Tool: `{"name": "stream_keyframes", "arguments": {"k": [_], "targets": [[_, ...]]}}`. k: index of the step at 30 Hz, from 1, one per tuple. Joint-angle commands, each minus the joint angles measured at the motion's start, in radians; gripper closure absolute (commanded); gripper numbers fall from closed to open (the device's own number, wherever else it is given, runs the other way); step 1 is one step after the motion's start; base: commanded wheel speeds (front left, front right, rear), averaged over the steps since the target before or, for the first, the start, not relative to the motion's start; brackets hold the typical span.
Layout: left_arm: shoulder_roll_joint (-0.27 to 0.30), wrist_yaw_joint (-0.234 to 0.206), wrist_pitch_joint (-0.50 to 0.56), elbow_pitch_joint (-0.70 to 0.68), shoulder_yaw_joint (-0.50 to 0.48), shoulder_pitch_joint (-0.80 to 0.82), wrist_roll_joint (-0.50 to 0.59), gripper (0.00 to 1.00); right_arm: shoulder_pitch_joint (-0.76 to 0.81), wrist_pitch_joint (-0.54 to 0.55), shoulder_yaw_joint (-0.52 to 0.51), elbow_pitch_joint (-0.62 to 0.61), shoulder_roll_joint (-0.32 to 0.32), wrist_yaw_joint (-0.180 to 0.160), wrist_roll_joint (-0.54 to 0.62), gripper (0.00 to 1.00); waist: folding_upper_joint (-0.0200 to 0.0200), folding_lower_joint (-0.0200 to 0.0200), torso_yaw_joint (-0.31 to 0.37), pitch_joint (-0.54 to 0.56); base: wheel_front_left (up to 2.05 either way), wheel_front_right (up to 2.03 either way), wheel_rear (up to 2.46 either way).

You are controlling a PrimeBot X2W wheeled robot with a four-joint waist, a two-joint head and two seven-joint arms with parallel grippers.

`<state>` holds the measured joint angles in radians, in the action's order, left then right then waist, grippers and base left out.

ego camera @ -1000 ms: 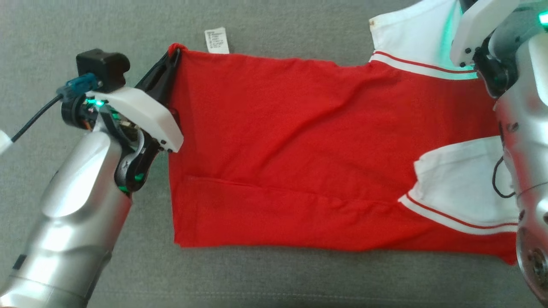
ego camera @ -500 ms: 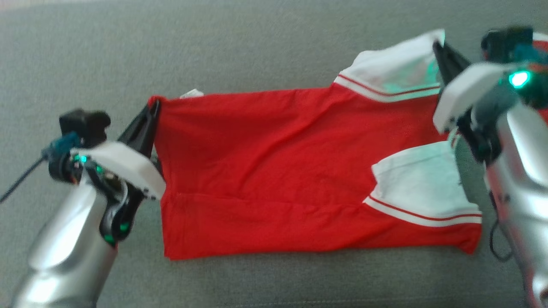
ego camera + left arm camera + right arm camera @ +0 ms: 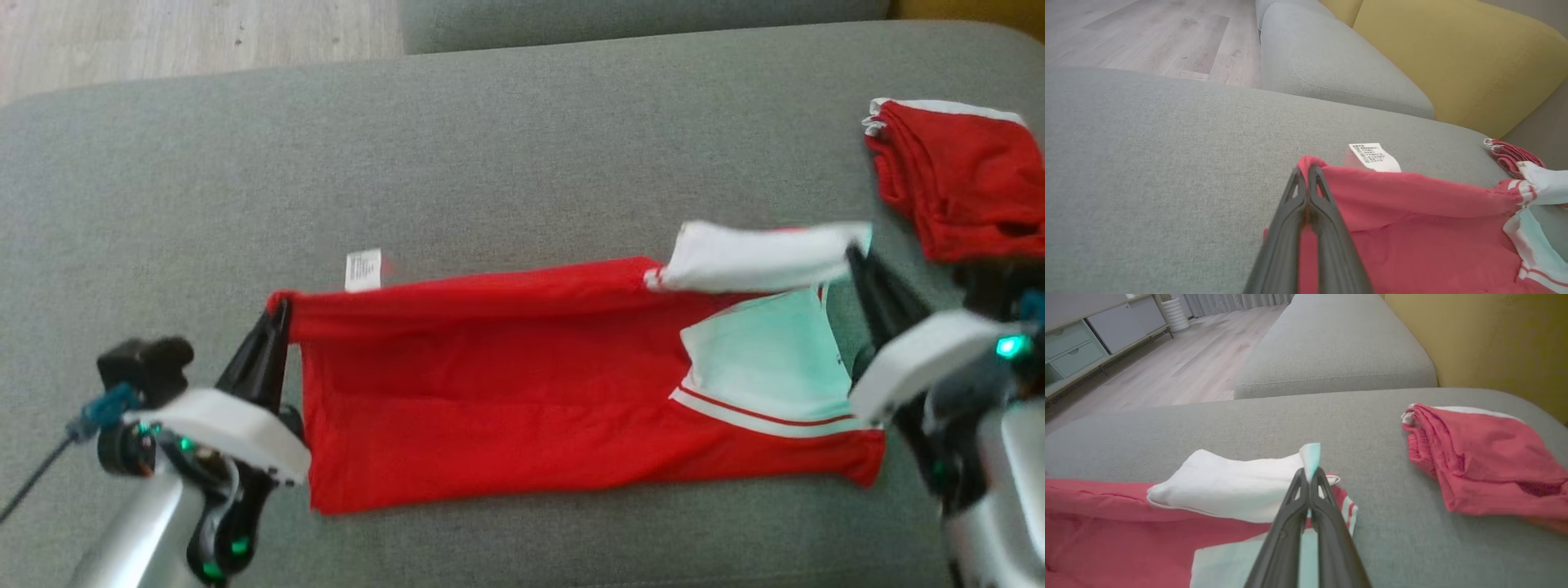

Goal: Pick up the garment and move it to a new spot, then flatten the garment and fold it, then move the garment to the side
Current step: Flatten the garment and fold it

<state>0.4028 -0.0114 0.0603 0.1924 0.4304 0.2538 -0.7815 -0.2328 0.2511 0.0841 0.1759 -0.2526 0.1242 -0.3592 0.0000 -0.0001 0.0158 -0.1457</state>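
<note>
The garment is a red shirt with white sleeves, lying lengthwise on the grey sofa seat. Its far long edge is lifted off the seat between both grippers. My left gripper is shut on the far left corner of the hem, close to a white care label. In the left wrist view that gripper pinches the red corner. My right gripper is shut on the end of the far white sleeve. The right wrist view shows its fingers clamped on the white sleeve.
A second red garment lies bunched at the far right of the seat, also in the right wrist view. A further grey cushion and a yellow backrest lie beyond. Wooden floor shows past the seat's far edge.
The head camera has tilted up, bringing the sofa's far edge and the second garment into view. Both grippers have lifted the garment's far edge and drawn it toward me over the near half.
</note>
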Motion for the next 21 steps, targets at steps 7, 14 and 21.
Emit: {"name": "stream_keyframes", "arguments": {"k": [7,14,21], "targets": [[-0.001,-0.021,-0.040,-0.030,-0.034,-0.067,-0.019,1.00,0.137,0.042,-0.065,-0.132,0.080,0.007,0.060,1.00,0.0000,0.0001,-0.001,0.004,0.00,0.00,0.00],[-0.037,-0.025,-0.066,0.001,-0.011,-0.110,-0.023,1.00,0.184,0.023,-0.106,-0.109,0.124,0.007,0.097,1.00,0.0000,0.0001,-0.005,0.009,0.00,0.00,0.00],[-0.052,-0.033,-0.113,0.020,-0.002,-0.148,-0.011,0.04,0.232,-0.016,-0.155,-0.085,0.163,0.007,0.118,0.00,0.0000,0.0001,-0.012,0.033,0.00,0.00,0.00]]}}
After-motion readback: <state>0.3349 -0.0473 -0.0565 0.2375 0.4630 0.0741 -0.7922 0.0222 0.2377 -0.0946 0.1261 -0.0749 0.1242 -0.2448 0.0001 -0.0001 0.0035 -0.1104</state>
